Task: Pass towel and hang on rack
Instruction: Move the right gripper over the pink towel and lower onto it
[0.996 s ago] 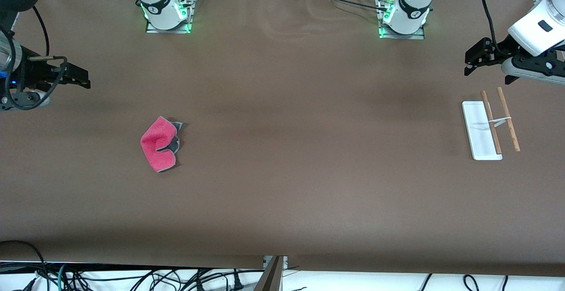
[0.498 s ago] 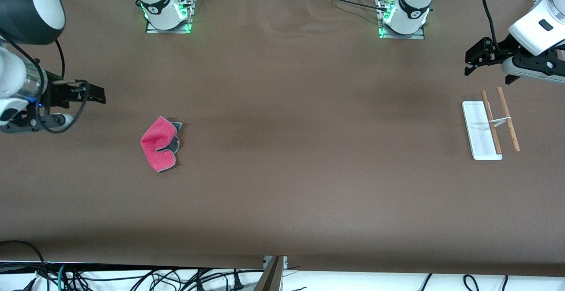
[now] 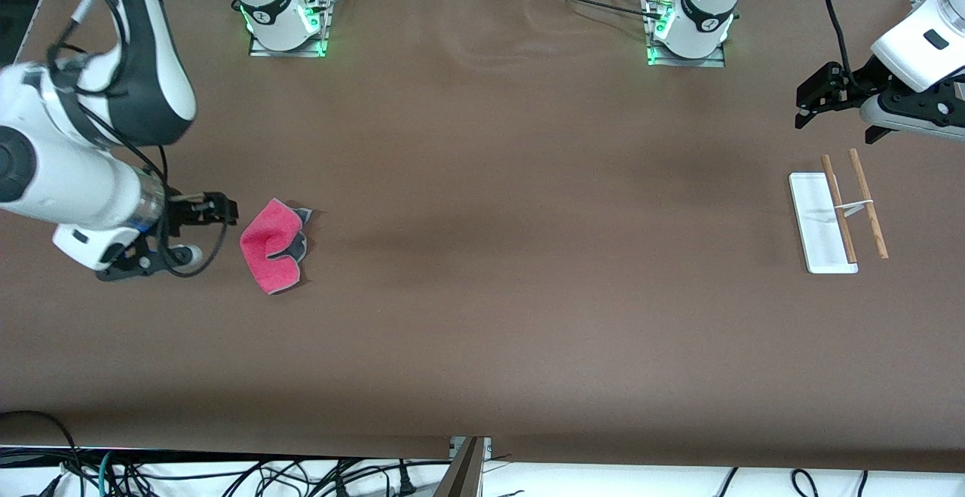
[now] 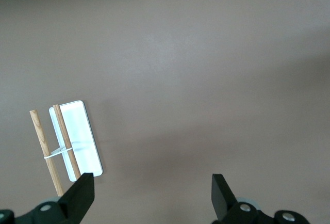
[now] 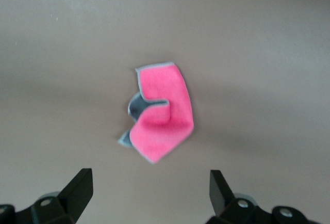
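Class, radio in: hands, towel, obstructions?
Right hand open beside towel. Left hand open, waiting above rack. Towel crumpled on table, unheld. Nothing in the way.

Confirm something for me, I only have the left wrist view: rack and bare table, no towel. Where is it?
Observer: The towel lies crumpled on the table toward the right arm's end, away from the rack.
Operator: Anything on it?
Observer: No. The right gripper is beside the towel, fingers open, nothing held.
Operator: Which face is up?
Observer: Mostly pink; the right wrist view shows a grey underside folded out at one edge.
Operator: My gripper?
Observer: The left gripper waits open near the rack, at the left arm's end of the table.
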